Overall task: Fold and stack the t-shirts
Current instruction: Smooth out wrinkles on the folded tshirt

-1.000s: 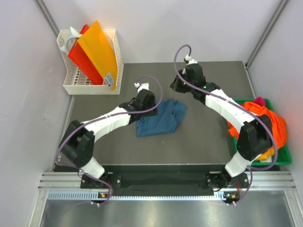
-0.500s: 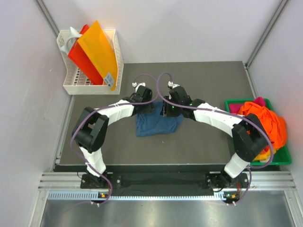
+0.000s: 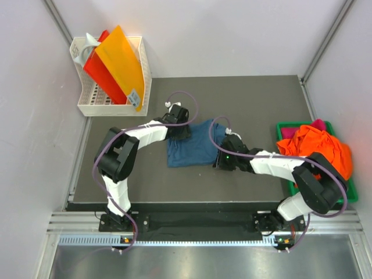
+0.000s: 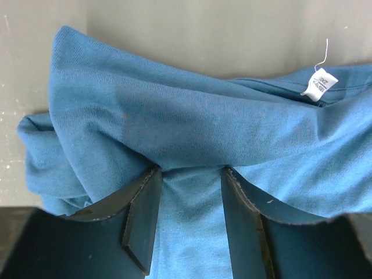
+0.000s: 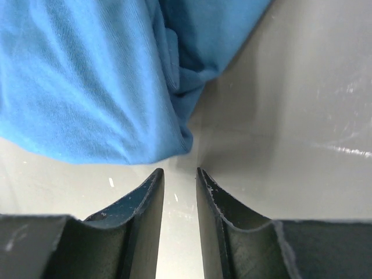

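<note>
R hand had swung from beyond the blue shirt round to its near-right corner, and the shirt's right flap now lay folded in. R fingers stood narrow w/ nothing betw. them, tips just off the hem over bare table. L hand sat on the far-left corner, jaws approx. half wide, flat cloth betw. them and a fold bunched at the tips. Well right of blue shirt, orange shirt & pink shirt were heaped in green tray.
</note>
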You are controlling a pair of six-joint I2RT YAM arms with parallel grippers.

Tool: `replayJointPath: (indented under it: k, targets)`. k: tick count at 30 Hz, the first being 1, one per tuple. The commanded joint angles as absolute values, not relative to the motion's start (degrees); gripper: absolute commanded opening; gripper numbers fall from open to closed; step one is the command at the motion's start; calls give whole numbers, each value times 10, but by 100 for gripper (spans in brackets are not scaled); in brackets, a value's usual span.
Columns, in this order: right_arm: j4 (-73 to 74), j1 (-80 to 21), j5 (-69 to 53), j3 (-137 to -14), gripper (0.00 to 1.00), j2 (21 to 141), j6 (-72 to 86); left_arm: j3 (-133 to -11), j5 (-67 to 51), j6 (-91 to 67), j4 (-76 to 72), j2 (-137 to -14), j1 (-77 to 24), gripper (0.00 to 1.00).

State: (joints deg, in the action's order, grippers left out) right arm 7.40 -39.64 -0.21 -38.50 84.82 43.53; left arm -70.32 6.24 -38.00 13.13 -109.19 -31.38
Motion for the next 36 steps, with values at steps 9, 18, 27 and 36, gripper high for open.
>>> replayJointPath:
  k: [9,18,27,36]
  targets:
    - [86,-420,61,-378,32,749,455,-730,35,-381,135,-1077,-303,49]
    - [165,-436,69,-596,40,754,359,-715,46,-366,115,-941,-304,54]
    - [94,-410,20,-625,31,939,376,-659,54,-381,112,-982,-304,50]
    - [76,-406,-11,-507,31,951,444,-678,61,-419,193,-1089,-289,49]
